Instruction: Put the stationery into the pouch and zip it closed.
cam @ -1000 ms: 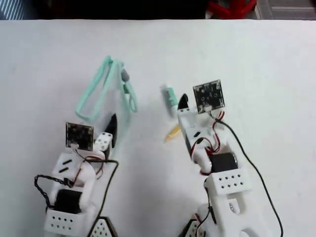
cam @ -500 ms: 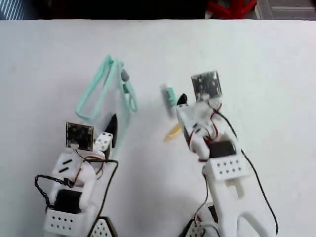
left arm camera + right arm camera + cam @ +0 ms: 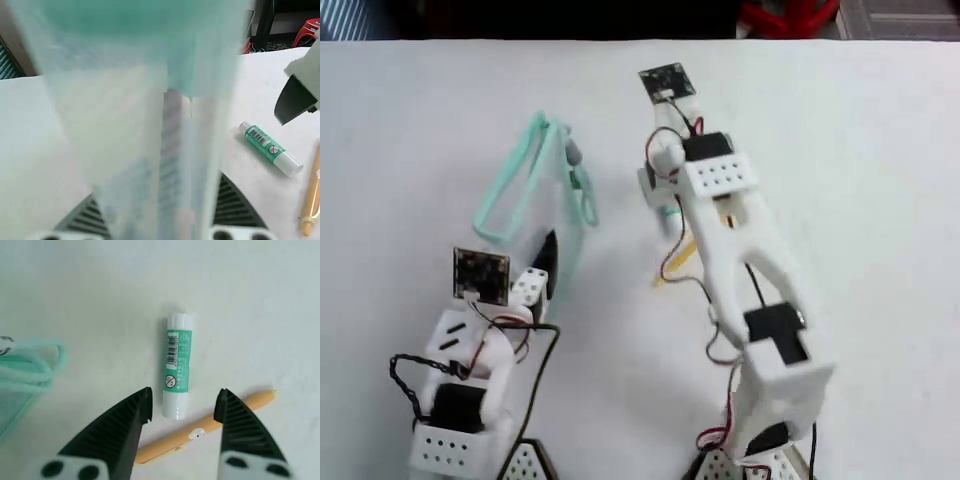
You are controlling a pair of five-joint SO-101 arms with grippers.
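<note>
A clear pouch with mint-green trim lies at the left of the table. My left gripper is shut on its near edge, and the pouch wall hangs close in front of the left wrist camera. A green-and-white glue stick lies on the table with an orange pen beside it. My right gripper hovers open above the glue stick's white end, one finger on each side. In the high view the right arm covers most of the glue stick, and the pen pokes out beneath it.
The table top is plain white. The pouch's green edge lies a short way from the glue stick. Dark clutter and something red sit beyond the far edge.
The right arm has stretched forward and tipped over the glue stick, its wrist camera moving toward the far edge. The left arm and the pouch have stayed put.
</note>
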